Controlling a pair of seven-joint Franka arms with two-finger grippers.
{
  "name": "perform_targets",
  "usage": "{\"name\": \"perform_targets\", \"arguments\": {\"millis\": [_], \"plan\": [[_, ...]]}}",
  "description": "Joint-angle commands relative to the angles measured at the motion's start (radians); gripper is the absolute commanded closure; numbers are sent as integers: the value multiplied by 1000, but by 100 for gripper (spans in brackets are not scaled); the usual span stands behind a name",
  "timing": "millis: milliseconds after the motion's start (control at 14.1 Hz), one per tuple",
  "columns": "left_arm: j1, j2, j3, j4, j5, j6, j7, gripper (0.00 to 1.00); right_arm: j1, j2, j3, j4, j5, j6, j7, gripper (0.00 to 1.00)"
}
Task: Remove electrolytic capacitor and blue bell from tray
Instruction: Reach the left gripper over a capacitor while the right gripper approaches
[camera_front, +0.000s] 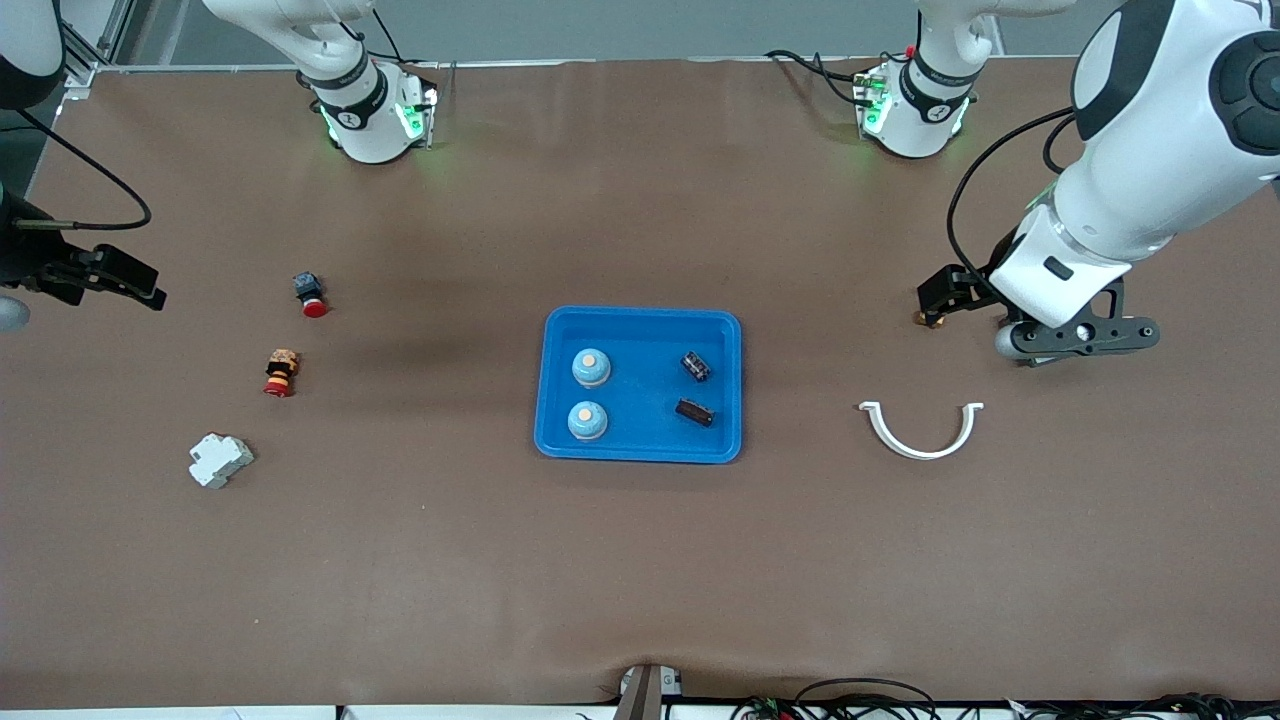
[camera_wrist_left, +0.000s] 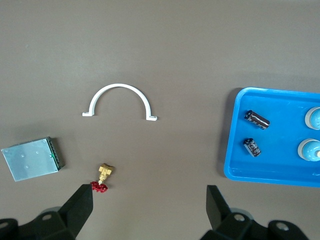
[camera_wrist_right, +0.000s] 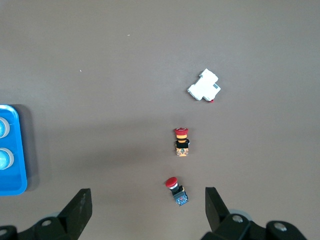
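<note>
A blue tray (camera_front: 640, 313) sits mid-table. In it are two light blue bells (camera_front: 591, 367) (camera_front: 587, 421) and two black capacitors (camera_front: 696, 365) (camera_front: 694, 411). The left wrist view shows the tray (camera_wrist_left: 231, 165), both capacitors (camera_wrist_left: 256, 120) (camera_wrist_left: 252, 147) and the bells' edges (camera_wrist_left: 313, 118). My left gripper (camera_wrist_left: 148, 207) is open and empty over bare table toward the left arm's end (camera_front: 945, 295). My right gripper (camera_wrist_right: 147, 207) is open and empty over the table's right-arm end (camera_front: 120, 278). The right wrist view shows the tray's edge (camera_wrist_right: 12, 189).
A white half-round clamp (camera_front: 922, 432) (camera_wrist_left: 120, 100), a brass valve with a red handle (camera_wrist_left: 102, 179) and a grey metal box (camera_wrist_left: 31, 158) lie toward the left arm's end. Two red push buttons (camera_front: 310, 293) (camera_front: 281, 372) and a white breaker (camera_front: 220, 460) lie toward the right arm's end.
</note>
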Motion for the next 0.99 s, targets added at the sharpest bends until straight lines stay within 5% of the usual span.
{"name": "perform_targets", "arguments": {"millis": [0,921], "plan": [[-31,20,0,16,-20,-9,-69,0,5,-8,1,4,-8,2,11,0],[-172,218,1,86,-10,103,-408,0,-13,-5,-5,1,-11,2,4,0]]}}
